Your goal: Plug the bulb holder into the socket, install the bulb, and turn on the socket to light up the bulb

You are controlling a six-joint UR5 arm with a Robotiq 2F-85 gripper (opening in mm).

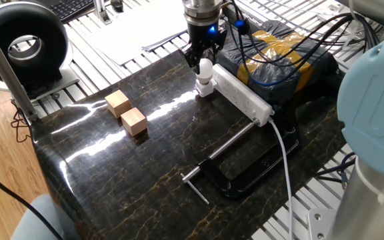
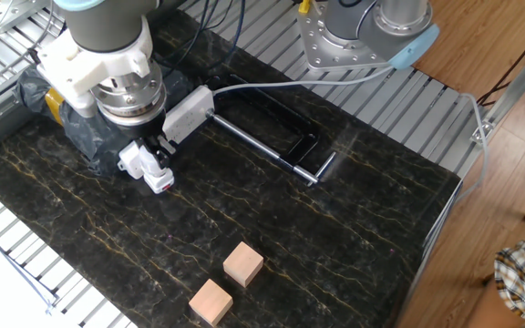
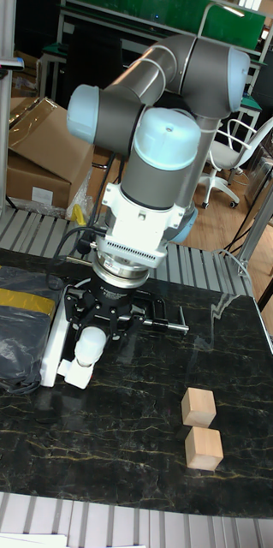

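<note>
The white socket [image 1: 244,95] lies along the table's far side, and also appears as the socket [image 2: 190,107] and the socket [image 3: 53,336]. At its end sits the bulb holder [image 1: 206,89], with the white bulb [image 1: 205,68] standing upright in it. From above, my gripper [image 1: 203,59] straddles the bulb's top, its black fingers spread slightly apart from the glass. In the tall fixed view the gripper [image 3: 96,332] brackets the bulb [image 3: 88,347], with the holder [image 3: 74,373] below it. The gripper [image 2: 159,146] hides much of the bulb in the other fixed view.
Two tan wooden cubes [image 1: 126,112] sit together on the dark marble table [image 1: 145,173]. A black clamp [image 1: 242,175] with a steel rod lies near the socket's cable end. A black and yellow bag [image 1: 282,57] lies behind the socket.
</note>
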